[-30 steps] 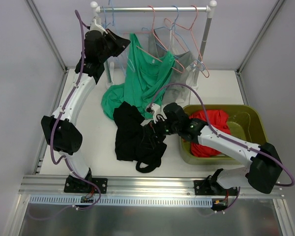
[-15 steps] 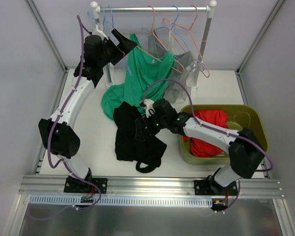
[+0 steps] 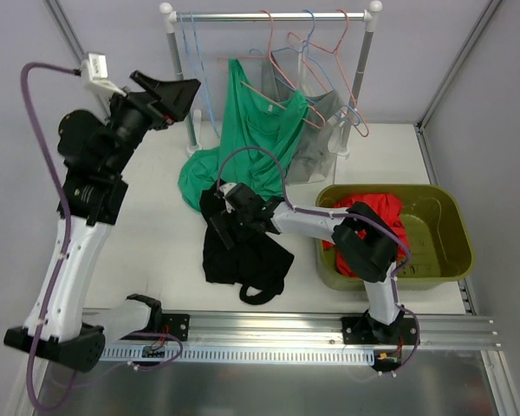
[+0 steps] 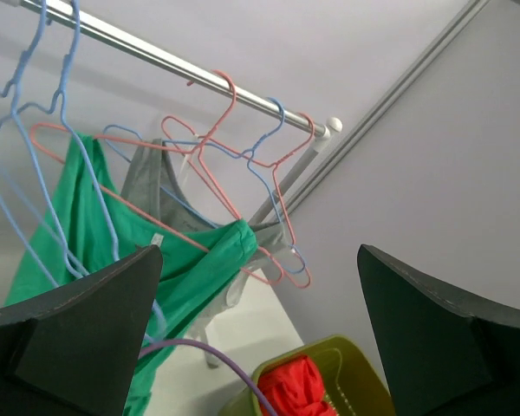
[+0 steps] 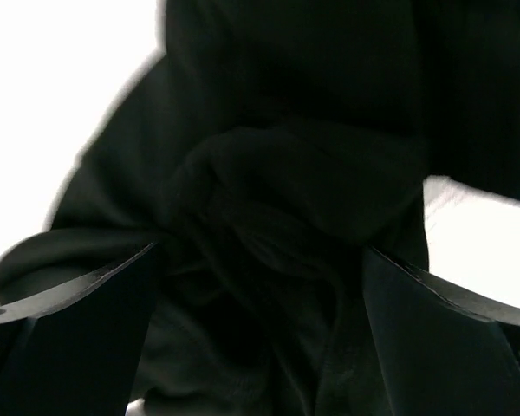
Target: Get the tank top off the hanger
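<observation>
A green tank top (image 3: pixel 251 139) (image 4: pixel 78 225) hangs from a pink hanger (image 3: pixel 264 97) on the rail (image 3: pixel 269 16), and its lower part trails onto the table. My left gripper (image 3: pixel 184 89) (image 4: pixel 260 286) is raised to the left of the rack. It is open and empty. A black garment (image 3: pixel 243 251) (image 5: pixel 312 113) lies heaped on the table in front of the green one. My right gripper (image 3: pixel 221 225) (image 5: pixel 260 260) is low over this black cloth, with its jaws open on either side of a fold.
A grey tank top (image 3: pixel 316 130) (image 4: pixel 169 182) hangs to the right of the green one. Several bare pink and blue hangers hang on the rail. An olive bin (image 3: pixel 451 217) (image 4: pixel 347 355) at the right holds a red garment (image 3: pixel 373 225) (image 4: pixel 299 386). White rack posts stand at the back.
My left gripper has opened and drawn back from the rack, up and to the left. My right gripper has come down and to the left onto the black garment.
</observation>
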You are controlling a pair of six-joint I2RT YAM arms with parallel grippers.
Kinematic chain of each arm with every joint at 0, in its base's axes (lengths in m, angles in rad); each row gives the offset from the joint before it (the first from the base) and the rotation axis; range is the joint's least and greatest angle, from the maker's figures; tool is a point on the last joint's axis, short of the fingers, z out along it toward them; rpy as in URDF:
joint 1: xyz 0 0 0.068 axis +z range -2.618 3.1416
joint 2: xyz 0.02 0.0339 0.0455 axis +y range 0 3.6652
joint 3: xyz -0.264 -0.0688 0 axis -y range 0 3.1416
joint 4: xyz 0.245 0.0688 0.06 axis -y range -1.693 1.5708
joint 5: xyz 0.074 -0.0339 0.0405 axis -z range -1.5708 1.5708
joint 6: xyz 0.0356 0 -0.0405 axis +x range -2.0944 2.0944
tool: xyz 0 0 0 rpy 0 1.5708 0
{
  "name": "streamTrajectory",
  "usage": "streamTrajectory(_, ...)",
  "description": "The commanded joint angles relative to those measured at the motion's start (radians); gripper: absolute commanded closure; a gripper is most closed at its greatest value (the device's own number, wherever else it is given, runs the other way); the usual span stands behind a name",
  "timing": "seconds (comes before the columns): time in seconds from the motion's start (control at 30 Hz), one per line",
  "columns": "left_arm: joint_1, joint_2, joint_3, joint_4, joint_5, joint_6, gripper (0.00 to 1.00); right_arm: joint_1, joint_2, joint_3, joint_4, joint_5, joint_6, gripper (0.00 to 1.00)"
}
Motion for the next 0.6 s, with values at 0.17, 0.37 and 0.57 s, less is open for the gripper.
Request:
streamTrajectory(0.17, -0.005, -0.409, -0.342, -0.014, -0.093, 0.170, 0.01, 0.068, 0.066, -0.013, -0.075, 0.176, 0.018, 0.26)
streamTrajectory(0.37, -0.005, -0.691, -0.547, -0.089, -0.156, 0.167, 0.01, 0.071, -0.003, -0.033, -0.049, 0.153, -0.021, 1.00)
streamTrajectory(0.57, -0.006, -0.845, -0.629, -0.240, -0.145, 0.217, 0.01, 0.068, -0.286, -0.061, -0.050, 0.111, -0.047, 1.00)
